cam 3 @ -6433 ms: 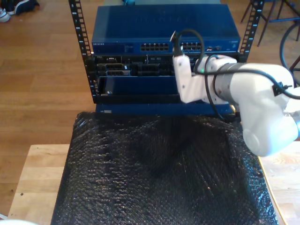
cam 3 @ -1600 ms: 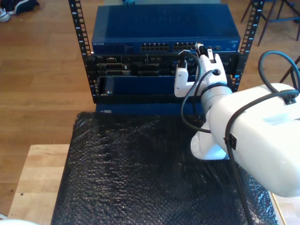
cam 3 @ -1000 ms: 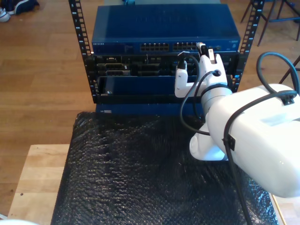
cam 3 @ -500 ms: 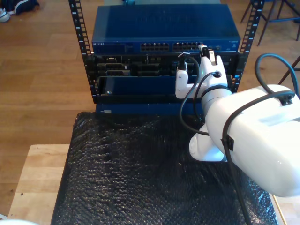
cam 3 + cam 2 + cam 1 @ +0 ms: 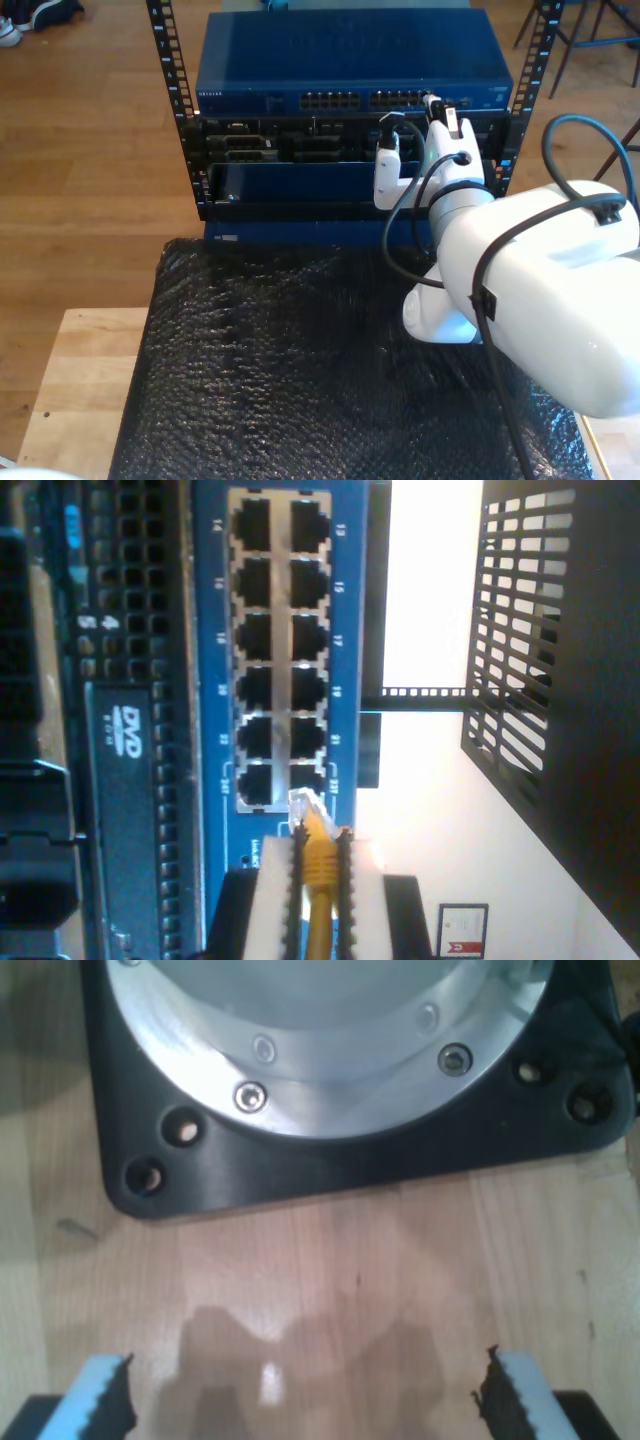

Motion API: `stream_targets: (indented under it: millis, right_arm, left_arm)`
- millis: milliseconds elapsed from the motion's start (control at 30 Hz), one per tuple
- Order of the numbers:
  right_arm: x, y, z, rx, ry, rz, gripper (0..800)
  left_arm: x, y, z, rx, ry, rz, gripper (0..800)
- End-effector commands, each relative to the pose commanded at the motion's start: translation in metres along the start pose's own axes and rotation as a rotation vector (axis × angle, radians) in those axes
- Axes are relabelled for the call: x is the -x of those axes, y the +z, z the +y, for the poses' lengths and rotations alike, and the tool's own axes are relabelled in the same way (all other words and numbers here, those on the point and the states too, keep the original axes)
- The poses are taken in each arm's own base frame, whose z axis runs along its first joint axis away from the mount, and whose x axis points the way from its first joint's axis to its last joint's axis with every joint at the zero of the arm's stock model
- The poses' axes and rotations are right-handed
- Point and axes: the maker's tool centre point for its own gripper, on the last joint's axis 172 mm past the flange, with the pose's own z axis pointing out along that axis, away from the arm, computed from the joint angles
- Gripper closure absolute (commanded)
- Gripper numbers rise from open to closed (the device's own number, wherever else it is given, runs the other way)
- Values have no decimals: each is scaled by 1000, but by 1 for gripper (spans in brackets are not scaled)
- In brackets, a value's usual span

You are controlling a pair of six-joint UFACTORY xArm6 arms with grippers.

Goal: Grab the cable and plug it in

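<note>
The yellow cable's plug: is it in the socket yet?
Not yet. The plug sits just outside the switch, held by my second gripper.

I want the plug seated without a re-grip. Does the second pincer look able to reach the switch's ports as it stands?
Probably yes. My second pincer holds the cable with its plug just short of the ports, and nothing lies between them.

Blue network switch (image 5: 350, 62) atop rack (image 5: 170, 90); black bubble wrap (image 5: 300, 370) below.
</note>
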Motion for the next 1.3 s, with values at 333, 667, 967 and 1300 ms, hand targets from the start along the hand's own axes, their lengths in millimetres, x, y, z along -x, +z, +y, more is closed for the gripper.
stream_targets:
  millis: [333, 667, 967, 1300]
  right_arm:
    - [0, 0, 0, 2, 3, 0, 800]
    - [-2, 3, 5, 13, 7, 1, 800]
    - [-1, 3, -2, 4, 4, 0, 800]
    - [-1, 3, -1, 6, 5, -1, 800]
  left_arm:
    - [0, 0, 0, 0, 0, 0, 0]
    - [0, 0, 0, 0, 0, 0, 0]
    - [0, 0, 0, 0, 0, 0, 0]
    - [0, 0, 0, 0, 0, 0, 0]
